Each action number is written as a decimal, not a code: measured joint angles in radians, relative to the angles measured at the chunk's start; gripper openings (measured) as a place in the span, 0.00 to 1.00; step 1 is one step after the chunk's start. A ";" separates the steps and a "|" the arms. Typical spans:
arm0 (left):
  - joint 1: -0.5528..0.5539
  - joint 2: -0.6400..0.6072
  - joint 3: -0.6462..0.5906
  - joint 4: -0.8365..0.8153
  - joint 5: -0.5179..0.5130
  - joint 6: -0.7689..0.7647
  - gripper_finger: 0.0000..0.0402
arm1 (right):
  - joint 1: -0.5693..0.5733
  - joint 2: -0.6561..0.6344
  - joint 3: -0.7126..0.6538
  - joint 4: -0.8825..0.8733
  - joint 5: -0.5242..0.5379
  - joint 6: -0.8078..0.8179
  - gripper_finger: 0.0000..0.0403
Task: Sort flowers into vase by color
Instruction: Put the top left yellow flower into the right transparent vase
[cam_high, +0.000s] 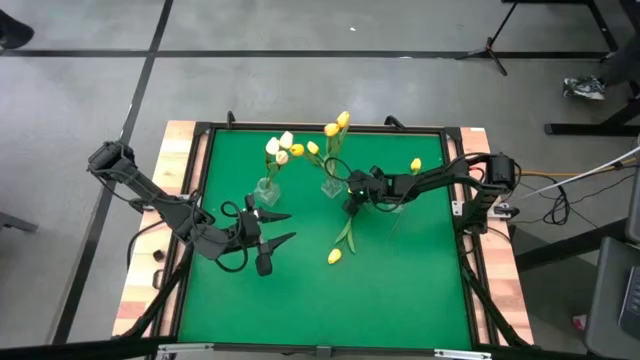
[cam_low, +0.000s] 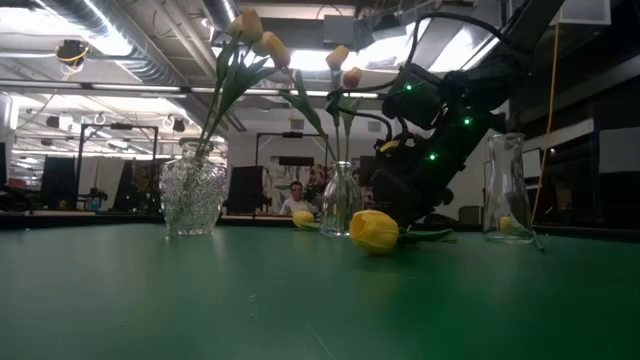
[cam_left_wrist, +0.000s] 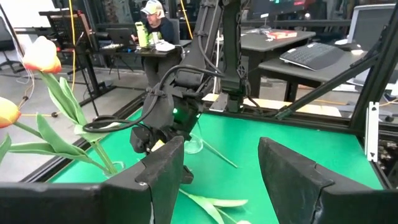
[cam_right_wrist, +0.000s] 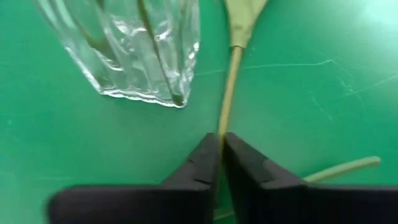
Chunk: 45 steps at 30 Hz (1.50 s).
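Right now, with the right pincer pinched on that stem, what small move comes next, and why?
Probably lift. The right pincer looks shut on a stem lying flat on the mat beside a vase, so the flower must rise before it can go in.

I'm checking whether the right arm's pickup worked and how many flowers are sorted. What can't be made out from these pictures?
- Right gripper: fingers shut on a stem; the right wrist view's edge cuts off its bud, but the high and low views show it's yellow.
- High view: the right gripper hides the grip itself.
- Low view: the right vase is dim; its contents are unclear.
- Bud count in the clustered vases: too small, overlapping.
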 joint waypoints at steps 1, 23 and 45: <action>0.000 0.000 0.000 0.000 0.000 0.000 0.51 | 0.000 0.000 0.000 -0.003 0.003 0.003 0.04; 0.000 0.000 0.000 -0.006 -0.002 0.000 0.51 | 0.000 -0.126 -0.004 -0.117 0.047 0.085 0.00; 0.000 0.000 0.000 -0.012 -0.002 -0.057 0.51 | 0.000 -0.486 -0.002 -0.290 0.207 0.126 0.00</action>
